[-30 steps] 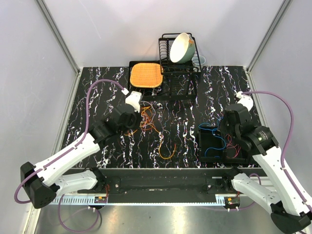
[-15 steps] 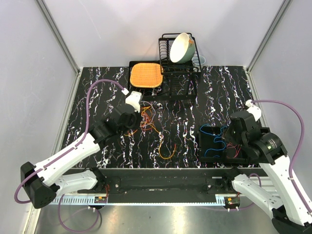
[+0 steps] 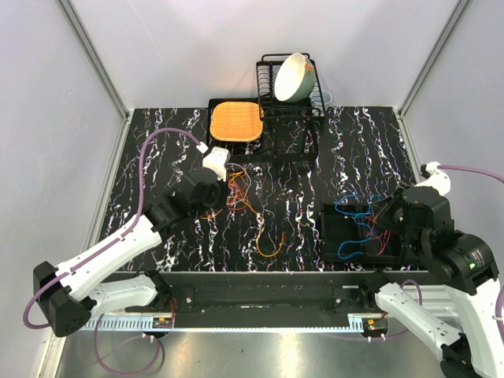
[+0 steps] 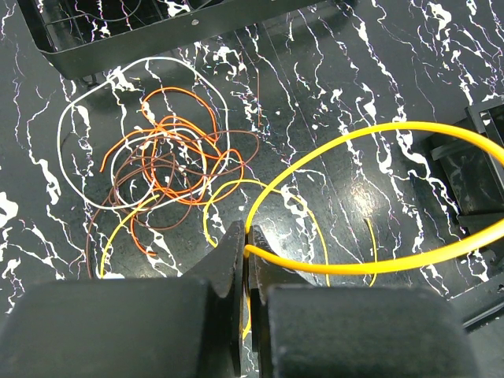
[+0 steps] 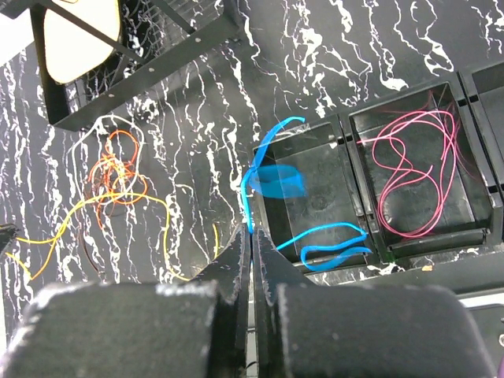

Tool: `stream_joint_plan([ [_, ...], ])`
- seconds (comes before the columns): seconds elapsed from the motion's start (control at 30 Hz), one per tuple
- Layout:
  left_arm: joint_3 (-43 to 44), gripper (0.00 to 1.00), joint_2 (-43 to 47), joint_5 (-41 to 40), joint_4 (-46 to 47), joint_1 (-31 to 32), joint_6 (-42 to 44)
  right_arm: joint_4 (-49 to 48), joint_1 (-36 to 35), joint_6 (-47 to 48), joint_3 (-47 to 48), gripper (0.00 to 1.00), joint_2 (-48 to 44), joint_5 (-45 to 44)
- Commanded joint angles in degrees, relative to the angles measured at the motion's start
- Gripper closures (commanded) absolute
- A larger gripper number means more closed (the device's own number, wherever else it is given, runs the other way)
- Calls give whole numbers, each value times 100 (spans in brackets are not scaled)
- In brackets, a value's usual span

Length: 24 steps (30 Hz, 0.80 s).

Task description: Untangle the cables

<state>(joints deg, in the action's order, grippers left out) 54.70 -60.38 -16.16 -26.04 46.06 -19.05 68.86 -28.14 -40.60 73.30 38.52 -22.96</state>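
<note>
Left hand point(image 4: 249, 236) clenched on a yellow cable point(image 4: 354, 268) that loops off to the right. The tangle of cables point(image 4: 169, 165), orange, brown and white, lies on the desk point(image 4: 354, 94) beyond. Right hand point(image 5: 250, 236) clenched on a blue cable point(image 5: 272, 179) trailing into one compartment of a black tray point(image 5: 394, 98); a pink cable point(image 5: 417, 169) lies in the next.

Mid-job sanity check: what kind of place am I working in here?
Most likely a lab robot test cell, not a home: plain white walls on metal framing enclose a marbled tabletop, with staged props like a dish rack and compartment tray.
</note>
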Motion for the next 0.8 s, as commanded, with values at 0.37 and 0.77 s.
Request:
stream_joint_plan([
  [0.37, -29, 100, 105, 78, 275, -27, -29, 189, -16, -247, -175, 100, -161, 81],
  [0.77, -100, 100, 263, 69, 293, -18, -64, 14, -25, -361, -228, 100, 243, -42],
])
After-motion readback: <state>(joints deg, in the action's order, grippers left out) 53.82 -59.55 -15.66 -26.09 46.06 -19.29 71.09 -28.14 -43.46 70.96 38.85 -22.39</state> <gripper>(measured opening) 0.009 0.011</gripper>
